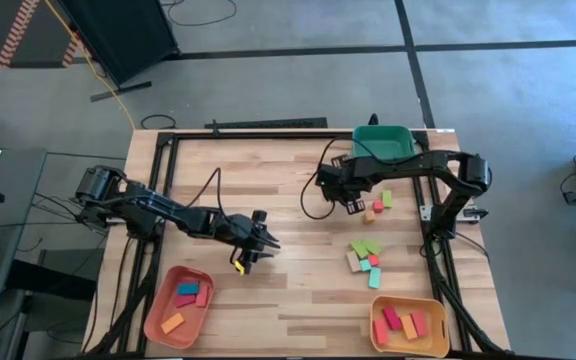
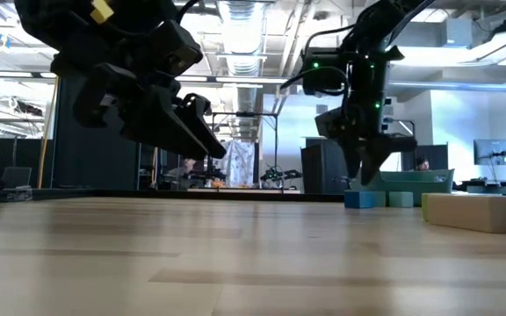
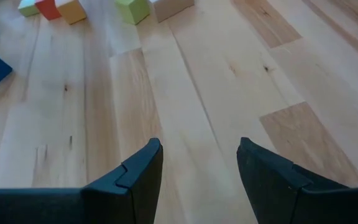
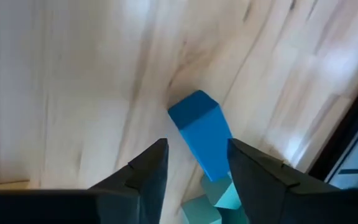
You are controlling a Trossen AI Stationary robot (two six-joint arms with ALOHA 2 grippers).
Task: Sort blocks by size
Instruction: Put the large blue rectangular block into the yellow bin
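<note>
High view: six blocks lie loose mid-table, three more near the green tray. Right gripper, fingers parted, hovers over a blue block; left gripper hangs open and empty.

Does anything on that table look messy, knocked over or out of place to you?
Nothing looks spilled or damaged. Loose blocks lie scattered on the bare table, unsorted, and a blue block lies under the right gripper. The rest sit in the trays.
</note>
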